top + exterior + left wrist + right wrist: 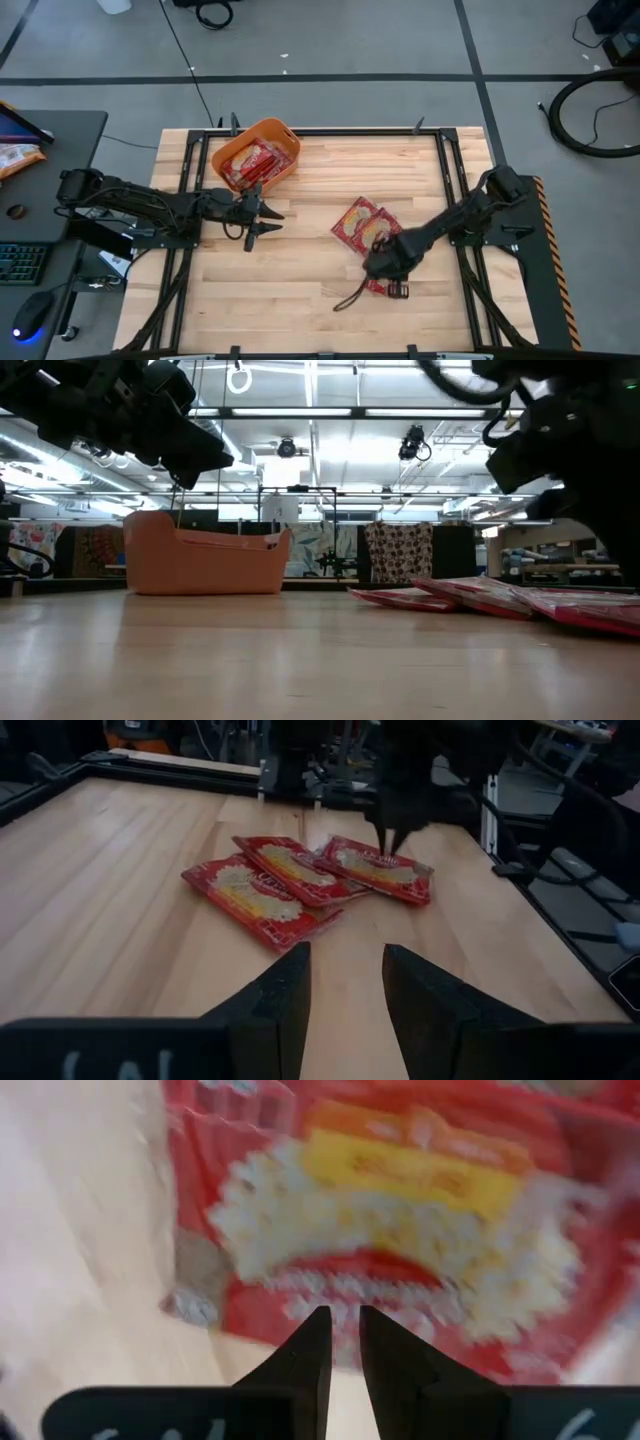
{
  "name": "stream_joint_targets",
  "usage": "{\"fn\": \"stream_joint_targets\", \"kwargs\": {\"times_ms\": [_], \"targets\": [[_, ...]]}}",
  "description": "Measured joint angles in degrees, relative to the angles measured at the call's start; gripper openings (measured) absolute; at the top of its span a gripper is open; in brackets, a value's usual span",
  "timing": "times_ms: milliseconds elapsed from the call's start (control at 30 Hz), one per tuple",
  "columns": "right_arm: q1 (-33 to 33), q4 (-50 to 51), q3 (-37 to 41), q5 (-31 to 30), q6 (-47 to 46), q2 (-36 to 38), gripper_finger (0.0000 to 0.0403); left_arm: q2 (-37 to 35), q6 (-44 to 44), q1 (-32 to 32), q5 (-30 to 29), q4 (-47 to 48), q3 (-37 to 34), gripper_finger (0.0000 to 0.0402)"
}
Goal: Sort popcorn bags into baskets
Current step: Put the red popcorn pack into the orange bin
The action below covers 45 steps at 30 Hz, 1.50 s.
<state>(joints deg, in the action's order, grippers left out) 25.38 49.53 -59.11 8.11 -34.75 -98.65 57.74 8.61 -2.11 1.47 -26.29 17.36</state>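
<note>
Three glossy red flat popcorn packets (300,880) overlapped mid-table, more in orange plastic basket (256,155) — right gripper (341,1342) poised narrowly parted, empty; left gripper (345,985) half-open, empty — two packets may be pinched together.

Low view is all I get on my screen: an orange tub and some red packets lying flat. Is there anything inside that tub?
Observer: Yes. From above, the orange basket holds several red popcorn bags.
Operator: How many packets lie loose on the table?
Observer: The left wrist view shows three overlapping popcorn bags.
Operator: Which arm is near them?
Observer: The right gripper is down at the near edge of that pile, its fingers a narrow gap apart with nothing between them.
Operator: And the other arm?
Observer: The left gripper hangs open and empty beside the basket.
</note>
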Motion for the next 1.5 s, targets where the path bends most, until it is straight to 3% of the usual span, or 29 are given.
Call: {"fn": "stream_joint_targets", "kwargs": {"times_ms": [233,533,733,900,1167,1367,1500], "targets": [[2.82,-3.73,-0.27,-8.95,1.74,-4.37,0.0061,0.0,-0.21,0.0,-0.83,-0.12,0.0,0.013],[-6.39,-22.0,0.17,-25.5,1.93,-4.39,0.004,0.0,-0.28,-0.02,-0.83,-0.38,0.0,0.013],[-12.68,-28.87,-0.74,-20.79,7.09,-4.22,0.0012,0.0,-0.25,-0.02,-0.83,-0.43,0.0,0.013],[-10.42,-28.93,-1.86,-23.69,23.33,-4.2,0.001,0.0,-0.15,-0.02,-0.83,-0.32,0.02,0.013],[-6.32,-28.33,-1.73,-26.16,37.67,-4.15,0.0072,0.0,1.22,-0.02,-0.83,2.05,0.05,0.013],[-4.31,-27.91,-1.64,-30.1,39.59,-6.22,0.0164,0.0,1.22,-0.02,-0.83,0.85,0.05,0.013],[-4.59,-27.82,-1.52,-31.13,39.03,-7.27,0.0202,-1.59,-0.11,-0.02,-0.83,-0.65,0.09,0.013]]}}
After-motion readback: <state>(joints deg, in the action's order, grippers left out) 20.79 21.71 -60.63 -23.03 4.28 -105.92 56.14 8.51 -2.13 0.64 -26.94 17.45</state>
